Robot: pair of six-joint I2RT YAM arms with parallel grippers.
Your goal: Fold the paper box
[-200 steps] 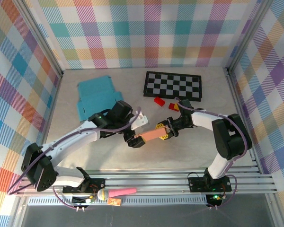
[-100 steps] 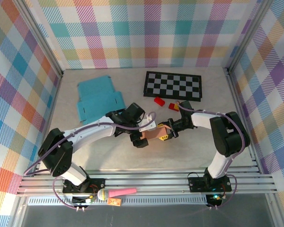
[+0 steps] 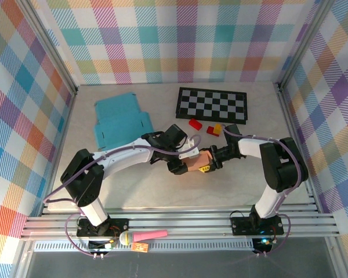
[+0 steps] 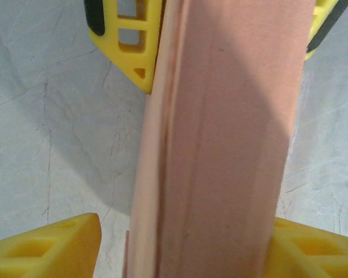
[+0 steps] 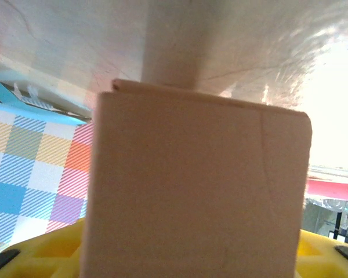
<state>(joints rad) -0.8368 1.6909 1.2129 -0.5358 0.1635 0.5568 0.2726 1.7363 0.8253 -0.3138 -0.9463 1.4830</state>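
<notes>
Left tool (image 3: 184,166) reached one box (image 3: 195,161), perhaps gripping.

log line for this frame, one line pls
paper box: mid-table, between both arms | left fingers: astride it, gap on one side | right fingers: clamped on it | teal sheet: flat, back left

Counted on bench (image 3: 133,185): 1 pink paper box (image 3: 192,161); 1 flat teal cardboard sheet (image 3: 119,120); 1 b/w checkerboard (image 3: 211,104); 2 red blocks (image 3: 194,123); 1 yellow block (image 3: 217,128). 2 arms are noted, w/ 2 claws: left claw (image 3: 181,166), right claw (image 3: 209,164). At front rail, 1 pink stick (image 3: 152,234) is seen.
</notes>
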